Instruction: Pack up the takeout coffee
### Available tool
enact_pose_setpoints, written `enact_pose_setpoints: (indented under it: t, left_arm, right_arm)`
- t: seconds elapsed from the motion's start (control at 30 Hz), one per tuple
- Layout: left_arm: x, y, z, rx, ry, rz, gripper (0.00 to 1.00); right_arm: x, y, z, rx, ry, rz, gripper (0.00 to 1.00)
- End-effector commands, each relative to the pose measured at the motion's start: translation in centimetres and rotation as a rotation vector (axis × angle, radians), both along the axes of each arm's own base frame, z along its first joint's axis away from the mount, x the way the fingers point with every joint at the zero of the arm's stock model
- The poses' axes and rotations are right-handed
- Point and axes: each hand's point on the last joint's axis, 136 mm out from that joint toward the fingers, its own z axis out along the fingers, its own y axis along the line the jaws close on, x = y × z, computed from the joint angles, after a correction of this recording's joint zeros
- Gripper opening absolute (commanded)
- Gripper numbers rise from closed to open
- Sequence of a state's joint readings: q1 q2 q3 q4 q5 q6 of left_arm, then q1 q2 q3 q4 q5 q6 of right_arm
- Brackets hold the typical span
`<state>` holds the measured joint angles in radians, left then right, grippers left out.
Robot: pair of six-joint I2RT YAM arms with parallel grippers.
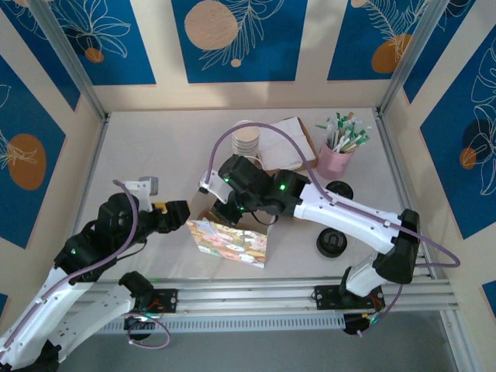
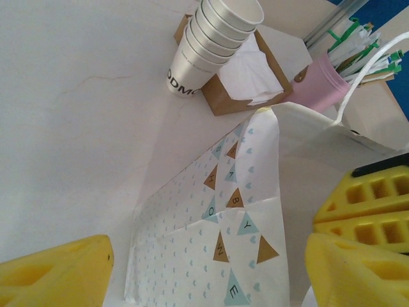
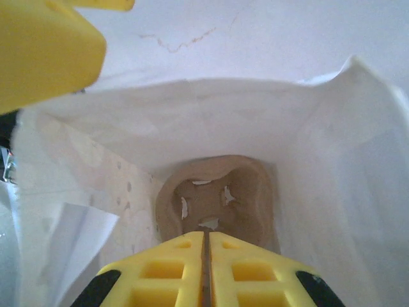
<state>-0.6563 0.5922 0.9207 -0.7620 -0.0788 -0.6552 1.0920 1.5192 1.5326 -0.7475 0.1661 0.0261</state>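
Observation:
A printed paper bag [image 1: 229,242] stands open at the table's near middle. Its inside [image 3: 319,166] holds a brown cardboard cup carrier [image 3: 217,188] lying on the bottom. My right gripper [image 3: 206,238] reaches down into the bag mouth [image 1: 232,211]. Its fingers are pressed almost together, with the tips well above the carrier. My left gripper [image 1: 175,211] is open at the bag's left side. The bag's bunting-printed face [image 2: 217,211] lies between its wide-spread fingers [image 2: 61,272].
A stack of white paper cups [image 1: 247,142] [image 2: 214,38] and a brown napkin box [image 1: 288,143] [image 2: 246,73] stand behind the bag. A pink cup of stirrers [image 1: 338,157] stands at the back right. Two black lids [image 1: 332,244] [image 1: 339,189] lie one on each side of the right forearm.

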Motion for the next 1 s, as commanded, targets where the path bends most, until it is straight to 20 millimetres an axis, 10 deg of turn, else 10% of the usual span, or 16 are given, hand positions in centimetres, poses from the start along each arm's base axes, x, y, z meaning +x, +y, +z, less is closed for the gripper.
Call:
enact_pose_setpoints:
  t: [0.0, 0.63, 0.97]
  left_arm:
    - [0.0, 0.3, 1.4, 0.029, -0.033, -0.010, 0.79]
    - [0.8, -2.5, 0.8, 0.180, 0.068, -0.182, 0.74]
    - [1.1, -1.4, 1.7, 0.190, 0.041, -0.119, 0.72]
  right_arm:
    - [0.2, -1.6, 1.9, 0.000, -0.018, -0.067, 0.13]
    - [0.1, -6.6, 7.5, 0.099, -0.121, -0.181, 0.34]
    - [1.7, -10.2, 6.0, 0.007, -0.059, -0.238, 0.60]
